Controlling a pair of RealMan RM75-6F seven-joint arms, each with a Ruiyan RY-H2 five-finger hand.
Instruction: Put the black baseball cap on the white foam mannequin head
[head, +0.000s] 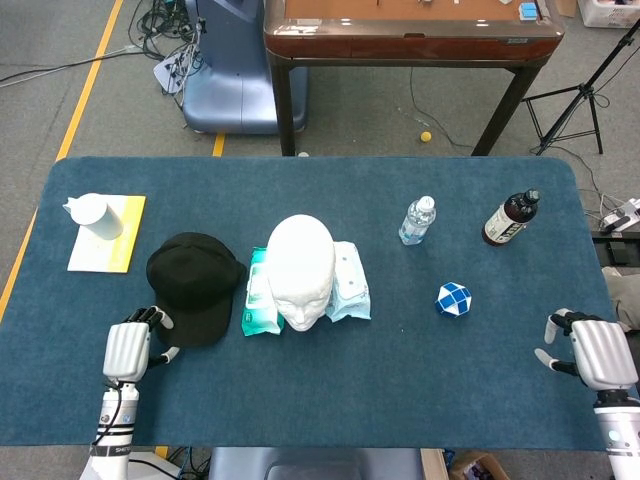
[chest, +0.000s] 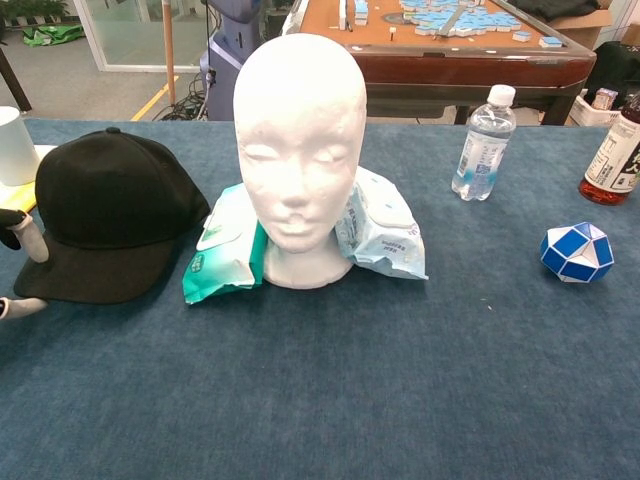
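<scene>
The black baseball cap (head: 195, 285) lies on the blue table, brim toward me, just left of the white foam mannequin head (head: 300, 270). In the chest view the cap (chest: 115, 220) sits beside the bare, upright mannequin head (chest: 298, 150). My left hand (head: 128, 350) rests at the brim's near left corner, fingers spread and holding nothing. Only its fingertips (chest: 28, 240) show at the chest view's left edge, close to the brim. My right hand (head: 600, 352) sits empty near the table's front right edge, far from the cap.
Two wet-wipe packs (head: 262, 292) flank the mannequin's base. A water bottle (head: 417, 220), a dark bottle (head: 510, 218) and a blue-white puzzle ball (head: 453, 298) stand to the right. A white cup (head: 90, 213) rests on a yellow pad at the far left.
</scene>
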